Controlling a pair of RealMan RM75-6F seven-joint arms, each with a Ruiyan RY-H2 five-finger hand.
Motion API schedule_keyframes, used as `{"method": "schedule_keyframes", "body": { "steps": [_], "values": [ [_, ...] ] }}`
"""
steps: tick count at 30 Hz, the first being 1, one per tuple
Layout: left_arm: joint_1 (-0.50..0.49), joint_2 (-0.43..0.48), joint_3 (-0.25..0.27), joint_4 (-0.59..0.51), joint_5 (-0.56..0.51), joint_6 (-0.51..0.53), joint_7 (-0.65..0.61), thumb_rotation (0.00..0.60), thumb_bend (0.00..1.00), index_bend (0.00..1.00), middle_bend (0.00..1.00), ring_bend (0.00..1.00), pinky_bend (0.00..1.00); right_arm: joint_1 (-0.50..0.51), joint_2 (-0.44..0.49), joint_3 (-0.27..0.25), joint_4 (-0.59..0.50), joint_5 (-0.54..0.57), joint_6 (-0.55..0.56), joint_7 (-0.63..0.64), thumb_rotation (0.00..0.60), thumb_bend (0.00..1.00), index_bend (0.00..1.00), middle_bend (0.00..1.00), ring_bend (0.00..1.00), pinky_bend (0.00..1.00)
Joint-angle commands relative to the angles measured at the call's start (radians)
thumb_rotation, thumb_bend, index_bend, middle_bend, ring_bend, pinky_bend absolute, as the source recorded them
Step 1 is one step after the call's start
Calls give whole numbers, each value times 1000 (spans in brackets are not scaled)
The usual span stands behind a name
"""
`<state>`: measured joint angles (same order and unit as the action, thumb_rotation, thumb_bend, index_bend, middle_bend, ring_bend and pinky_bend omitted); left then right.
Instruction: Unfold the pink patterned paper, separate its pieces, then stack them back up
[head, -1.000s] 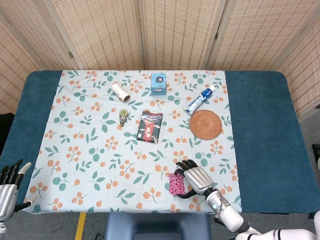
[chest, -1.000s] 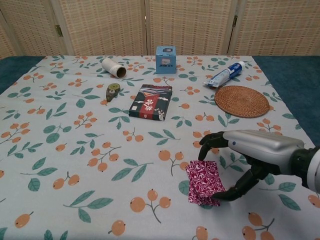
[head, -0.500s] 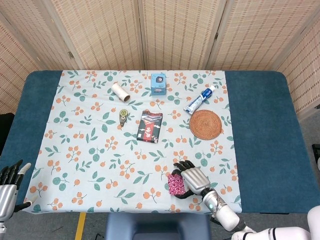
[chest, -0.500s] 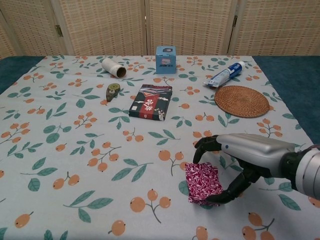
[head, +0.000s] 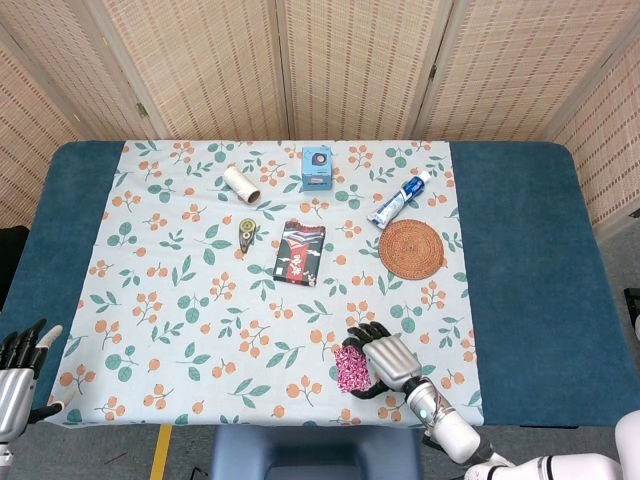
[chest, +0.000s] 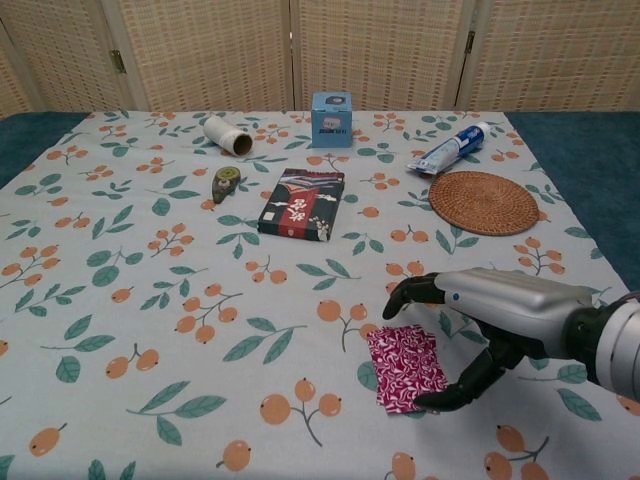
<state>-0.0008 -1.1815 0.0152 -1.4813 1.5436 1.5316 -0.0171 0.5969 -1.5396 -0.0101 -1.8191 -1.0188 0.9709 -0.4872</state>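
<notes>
Lying at lower centre-right, the folded pink patterned paper (chest: 405, 367) looks light, thin and floppy; your right hand (chest: 492, 318) arches over it, fingers spread, apparently not gripping. Pinch 1 loose edge.

The right hand (chest: 480, 325) arches over the folded pink patterned paper (chest: 405, 366) lying near the front of the surface (chest: 130, 290); its upper fingers (chest: 410, 291) curl above the paper's far edge and its thumb tip sits at the near right corner. Farther back lie a dark patterned booklet (chest: 302, 203), a small green tape dispenser (chest: 227, 183) and a white roll (chest: 228, 135). A blue box (chest: 331, 119), a toothpaste tube (chest: 452, 148) and a round woven coaster (chest: 484, 202) sit toward the back right.
</notes>
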Motion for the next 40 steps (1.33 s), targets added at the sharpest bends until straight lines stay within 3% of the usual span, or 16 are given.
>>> {"method": "schedule_keyframes", "body": {
  "steps": [1, 7, 13, 25, 35, 40],
  "values": [
    [1, -1, 0, 1, 1, 2, -2, 600, 237, 134, 33, 87, 0, -2, 7, -1, -7, -6, 4, 8, 444, 225, 174, 119, 0, 0],
    [-1, -1, -1, 0, 2, 1, -5, 600, 237, 134, 33, 87, 0, -37, 76, -4, -44, -79, 78, 38, 446, 224, 173, 119, 0, 0],
    [-2, 4, -4, -10, 0, 2, 6, 600, 237, 134, 33, 87, 0, -103, 185, -45, -33, -223, 189, 70, 446, 225, 173, 118, 4, 0],
    [-12, 0, -27, -67, -10, 12, 74, 600, 241, 137, 33, 87, 0, -264, 356, -111, 56, -466, 406, 308, 467, 225, 178, 122, 11, 0],
    [-32, -18, -52, -107, -11, 18, 153, 600, 246, 137, 35, 88, 0, -408, 400, -129, 123, -531, 573, 352, 465, 224, 196, 130, 14, 0],
    [-42, -27, -55, -111, -22, 1, 186, 600, 246, 137, 35, 88, 0, -442, 397, -113, 126, -523, 592, 341, 461, 225, 196, 131, 14, 0]
  ]
}}
